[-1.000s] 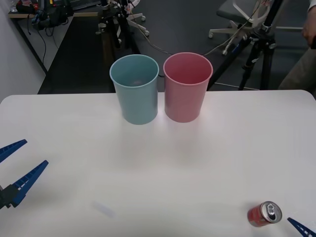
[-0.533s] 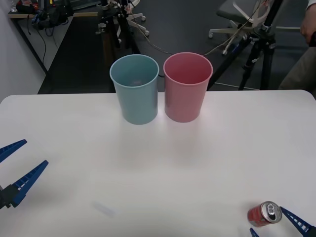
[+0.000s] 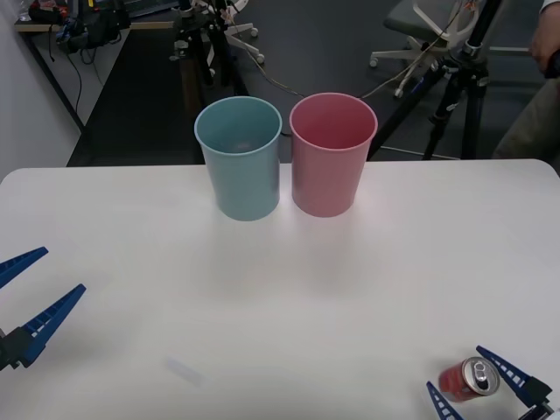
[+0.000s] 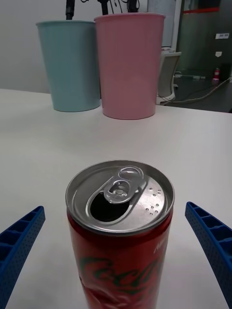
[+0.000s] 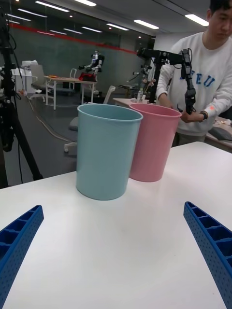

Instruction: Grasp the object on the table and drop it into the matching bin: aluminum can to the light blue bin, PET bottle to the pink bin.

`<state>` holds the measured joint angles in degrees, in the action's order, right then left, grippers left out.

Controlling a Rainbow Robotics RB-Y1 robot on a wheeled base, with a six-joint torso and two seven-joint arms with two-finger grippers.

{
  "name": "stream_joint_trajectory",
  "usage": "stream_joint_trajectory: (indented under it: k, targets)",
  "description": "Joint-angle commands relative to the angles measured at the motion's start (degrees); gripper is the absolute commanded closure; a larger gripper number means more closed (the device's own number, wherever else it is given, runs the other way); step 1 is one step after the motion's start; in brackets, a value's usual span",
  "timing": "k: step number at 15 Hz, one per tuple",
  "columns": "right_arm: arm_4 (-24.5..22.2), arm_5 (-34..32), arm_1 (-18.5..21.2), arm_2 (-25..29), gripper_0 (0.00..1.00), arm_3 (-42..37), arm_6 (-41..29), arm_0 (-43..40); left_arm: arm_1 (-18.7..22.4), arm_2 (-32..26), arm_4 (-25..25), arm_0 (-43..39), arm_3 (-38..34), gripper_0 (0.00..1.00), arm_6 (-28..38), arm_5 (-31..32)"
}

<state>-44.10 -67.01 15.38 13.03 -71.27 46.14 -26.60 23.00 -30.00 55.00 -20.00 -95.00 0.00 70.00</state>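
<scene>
Can: the red can (image 3: 466,380) stands upright at about 5 o'clock on the white surface (image 3: 280,297), long axis vertical, silver top up.
Right gripper: the right gripper (image 3: 477,385) straddles the can, fingers spread wide, not touching it.
Right wrist view: pull tab (image 4: 121,184) and open mouth.
Left gripper: the left gripper (image 3: 24,293) hovers at 8 o'clock, fingers apart, empty.
Bins: light blue bin (image 3: 239,157) and pink bin (image 3: 332,154) stand side by side at 12 o'clock.
</scene>
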Motion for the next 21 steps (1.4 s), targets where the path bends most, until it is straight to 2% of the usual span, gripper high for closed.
stream_joint_trajectory:
  k: [1, 5, 6, 7, 18, 21]
  targets:
    - [0.0, 0.7, -0.2, -0.5, 0.00, 0.0, 0.0, 0.9, 0.0, 0.0, 0.0, 0.0, 0.0, 0.00, 0.0, 0.0]
    - [0.0, 0.9, -0.1, -1.1, 0.00, 0.0, -0.2, 1.3, 0.0, 0.0, 0.0, 0.0, 0.0, 0.00, 0.0, 0.0]
    - [-0.1, 0.9, -0.1, -1.2, 0.59, 0.0, -0.1, 1.2, 0.0, 0.0, 0.0, 0.0, 0.0, 0.00, 0.0, 0.0]
    - [-0.1, 0.9, -0.1, -1.2, 1.00, 0.0, -0.2, 1.1, 0.0, 0.0, 0.0, 0.0, 0.0, 0.00, 0.0, 0.0]
    - [0.0, 0.9, -0.1, -1.2, 1.00, 0.0, -0.4, 0.9, 0.0, 0.0, 0.0, 0.0, 0.0, 0.00, 0.0, 0.0]
    - [0.0, 1.0, -0.1, -0.9, 1.00, -2.6, -1.6, 0.7, 0.0, 0.0, 0.0, 0.0, 0.0, 0.00, 0.0, 0.0]
